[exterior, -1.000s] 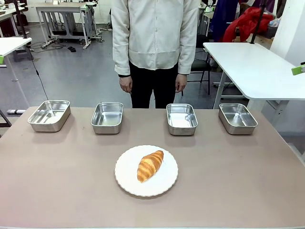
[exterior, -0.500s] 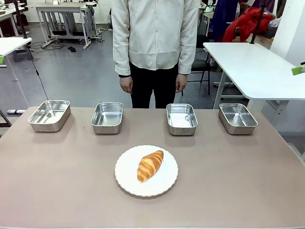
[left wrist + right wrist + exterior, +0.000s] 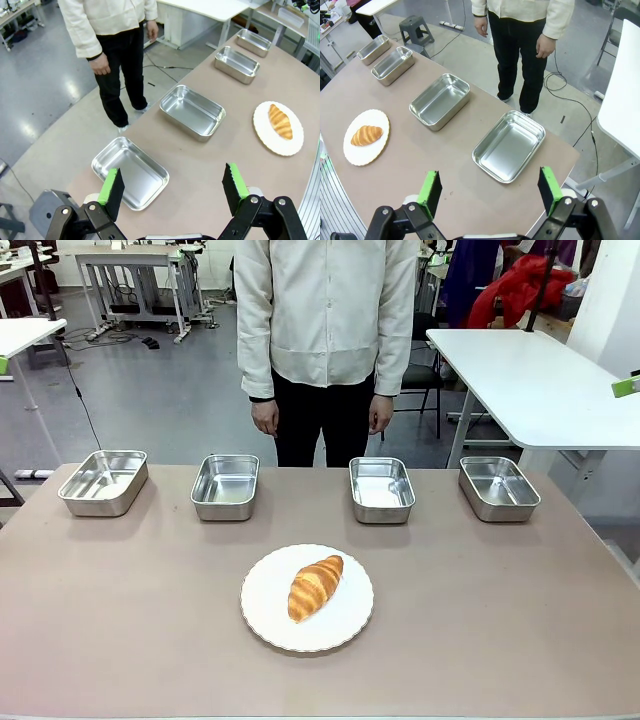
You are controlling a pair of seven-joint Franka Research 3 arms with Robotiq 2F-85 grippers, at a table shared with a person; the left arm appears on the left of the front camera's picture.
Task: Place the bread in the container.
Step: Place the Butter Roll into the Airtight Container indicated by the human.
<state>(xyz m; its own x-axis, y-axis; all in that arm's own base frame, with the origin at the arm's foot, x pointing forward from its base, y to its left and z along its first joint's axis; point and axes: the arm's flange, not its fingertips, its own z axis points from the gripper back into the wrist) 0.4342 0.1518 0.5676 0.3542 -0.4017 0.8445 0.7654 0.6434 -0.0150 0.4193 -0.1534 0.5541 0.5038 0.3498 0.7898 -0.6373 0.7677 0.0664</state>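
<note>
Left wrist view: my left gripper (image 3: 172, 187) is spread open, grasping nothing. Just ahead of its fingers I see the first tray (image 3: 130, 172). The second tray (image 3: 192, 110), third tray (image 3: 236, 64) and fourth tray (image 3: 255, 42) recede in a row. All are empty. The bread (image 3: 280, 120) lies on a white plate (image 3: 280, 148), ahead and right, outside every tray. Right wrist view: my right gripper (image 3: 487, 192) is likewise open, with the fourth tray nearest.
</note>
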